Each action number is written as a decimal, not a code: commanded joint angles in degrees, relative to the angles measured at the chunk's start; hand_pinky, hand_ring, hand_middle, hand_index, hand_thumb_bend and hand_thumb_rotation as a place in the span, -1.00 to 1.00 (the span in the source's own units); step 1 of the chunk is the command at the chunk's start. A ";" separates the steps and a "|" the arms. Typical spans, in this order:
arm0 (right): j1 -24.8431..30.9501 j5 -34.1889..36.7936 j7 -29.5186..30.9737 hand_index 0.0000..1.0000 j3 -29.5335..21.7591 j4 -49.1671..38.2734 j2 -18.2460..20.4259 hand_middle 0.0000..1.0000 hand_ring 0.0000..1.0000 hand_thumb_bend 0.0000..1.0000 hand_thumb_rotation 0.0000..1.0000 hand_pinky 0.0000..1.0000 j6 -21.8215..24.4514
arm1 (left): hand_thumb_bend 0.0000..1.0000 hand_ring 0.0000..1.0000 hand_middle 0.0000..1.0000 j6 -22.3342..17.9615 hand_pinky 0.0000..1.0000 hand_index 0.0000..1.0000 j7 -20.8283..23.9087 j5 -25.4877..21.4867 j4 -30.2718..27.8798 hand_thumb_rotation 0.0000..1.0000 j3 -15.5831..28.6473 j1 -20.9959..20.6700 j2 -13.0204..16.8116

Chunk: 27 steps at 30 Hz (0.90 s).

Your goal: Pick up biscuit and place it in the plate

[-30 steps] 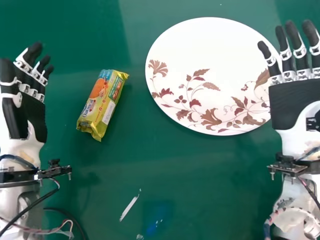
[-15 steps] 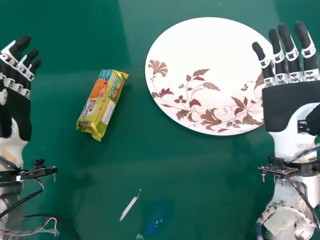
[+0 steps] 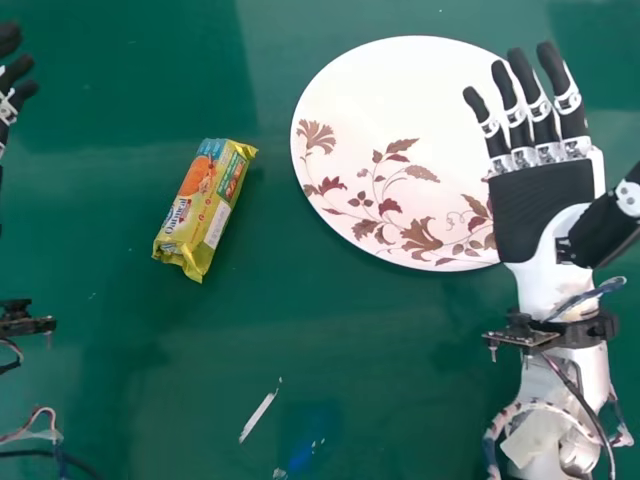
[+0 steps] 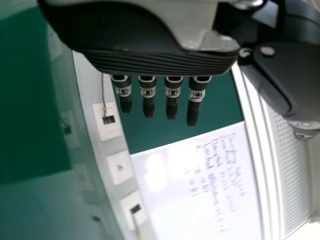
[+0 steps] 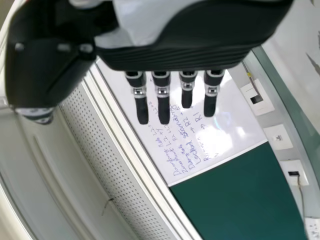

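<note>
Head view, crinkled packet (image 3: pixel 205 208), round plate (image 3: pixel 390 110)

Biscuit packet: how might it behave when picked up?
The biscuit packet looks fairly stiff, given its straight-sided block shape. Its shiny wrapper may slip, and its crimped ends would probably crumple. Lying flat, it seems unlikely to roll.
</note>
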 commanded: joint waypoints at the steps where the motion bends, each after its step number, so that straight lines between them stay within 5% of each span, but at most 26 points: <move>1: 1.71 -1.44 -1.00 0.82 1.15 -0.57 1.07 0.85 0.88 0.73 -0.34 0.76 -1.19 | 1.00 1.00 1.00 3.04 1.00 0.85 -1.06 1.62 0.41 0.57 1.77 -0.51 3.54; 5: 3.46 -4.03 -3.08 0.84 3.22 -2.75 2.00 0.83 0.85 0.80 -0.32 0.72 -2.27 | 1.00 1.00 1.00 8.65 1.00 0.86 -2.96 3.13 -1.21 0.58 3.42 0.08 8.40; 9: 5.13 -8.13 -5.88 0.87 5.18 -4.47 2.84 0.84 0.84 0.87 -0.16 0.66 -3.91 | 1.00 1.00 1.00 19.75 1.00 0.91 -5.84 3.34 -6.18 0.57 5.91 1.98 14.22; 12: 6.78 -13.34 -9.24 0.88 7.11 -5.62 4.11 0.85 0.83 0.89 -0.08 0.62 -6.18 | 1.00 1.00 1.00 24.34 1.00 0.94 -9.15 4.18 -8.56 0.66 8.09 2.61 18.67; 18: 10.26 -17.39 -14.14 0.93 11.14 -8.14 4.50 0.93 0.90 1.00 0.04 0.70 -8.45 | 1.00 1.00 1.00 34.82 1.00 0.95 -13.85 4.90 -14.39 0.78 12.68 3.01 25.41; 23: 11.46 -15.20 -14.71 0.99 11.70 -8.82 2.88 0.99 0.96 1.00 0.16 0.73 -8.98 | 1.00 1.00 1.00 42.78 1.00 0.97 -15.86 13.87 -23.88 0.77 11.81 7.28 31.51; 27: 11.70 -14.09 -14.75 1.00 11.55 -8.78 2.35 1.00 1.00 1.00 0.14 0.88 -9.08 | 1.00 1.00 1.00 41.37 1.00 0.96 -16.78 14.60 -25.68 0.76 10.94 7.59 32.38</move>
